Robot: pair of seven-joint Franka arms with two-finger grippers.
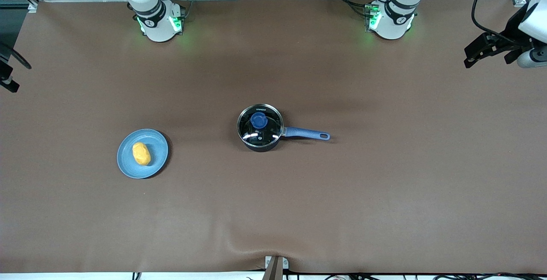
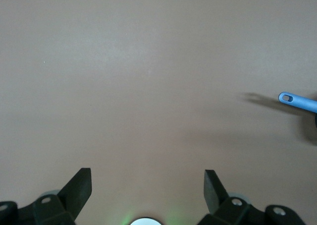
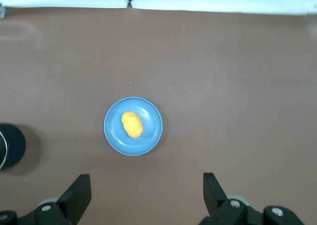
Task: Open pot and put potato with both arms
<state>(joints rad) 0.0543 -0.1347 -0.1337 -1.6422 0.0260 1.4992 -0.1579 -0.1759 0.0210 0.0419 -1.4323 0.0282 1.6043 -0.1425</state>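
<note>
Nothing is done yet, by my reading: the pot (image 1: 260,127) sits mid-surface with its lid (image 1: 260,121) on, the potato (image 1: 141,154) on its plate (image 1: 159,143) (toward the right arm's end). Both the left tool (image 2: 147,185) and right tool (image 3: 147,186) hang open, empty.

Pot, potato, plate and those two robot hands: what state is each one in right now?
Pot: upright at mid-table, closed.
Lid: on the pot.
Potato: lying on the plate, untouched.
Plate: flat on the table, toward the right arm's end.
Left gripper: fingers open, empty, above bare table.
Right gripper: fingers open, empty, above the table near the plate.
</note>
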